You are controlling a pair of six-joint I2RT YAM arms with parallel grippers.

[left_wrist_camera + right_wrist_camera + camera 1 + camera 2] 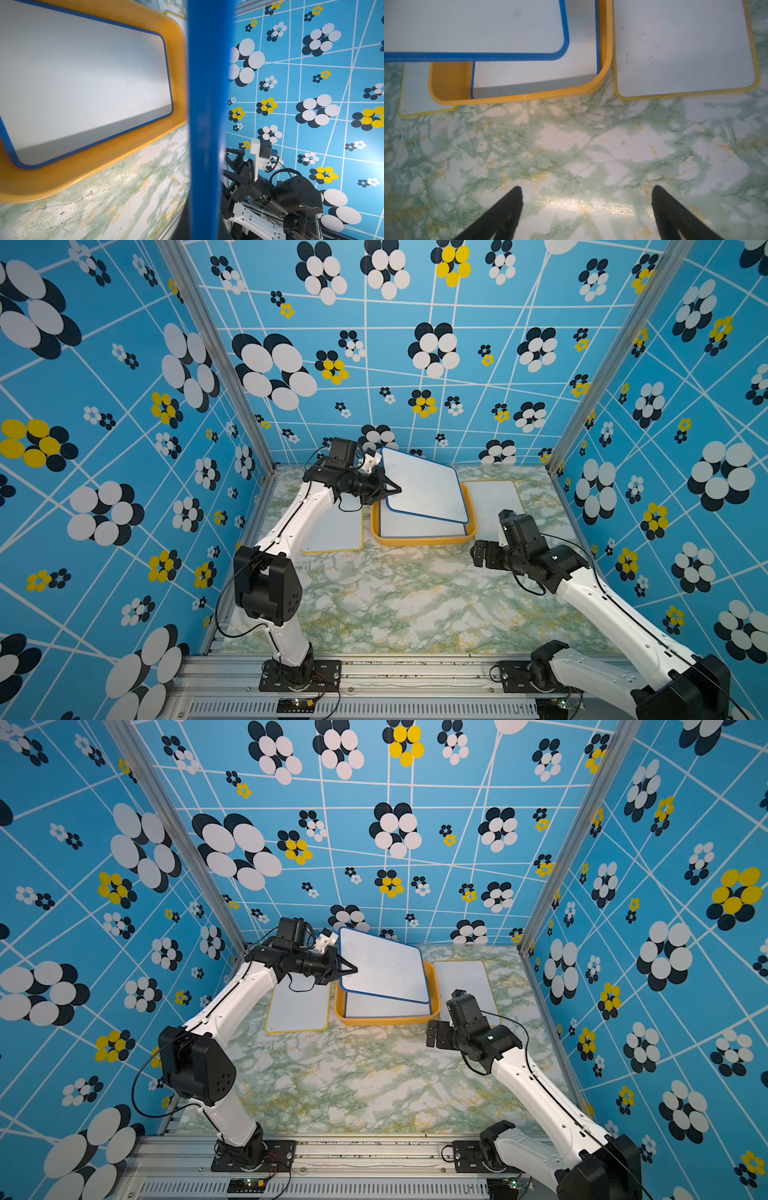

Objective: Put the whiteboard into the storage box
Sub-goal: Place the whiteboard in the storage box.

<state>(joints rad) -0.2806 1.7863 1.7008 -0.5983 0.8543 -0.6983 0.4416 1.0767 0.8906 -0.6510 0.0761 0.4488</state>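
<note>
Whiteboard [422,485], blue-framed, held tilted over storage box [415,540], one edge clamped in closed left gripper [392,489]. Second blue-framed board [411,526] flat inside box. Yellow-framed boards [336,531] [492,502] flat on table [395,601], either side of box. Right gripper [586,188] empty, jaws wide apart, above table near box.

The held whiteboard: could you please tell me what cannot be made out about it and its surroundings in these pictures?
- Left tool grip on the held whiteboard: the left wrist view shows only its blurred blue rim, no fingers.
- Lower whiteboard in the storage box: far part covered by the held whiteboard in both top views.
- Left yellow-rimmed whiteboard: far end hidden behind the left arm.
</note>
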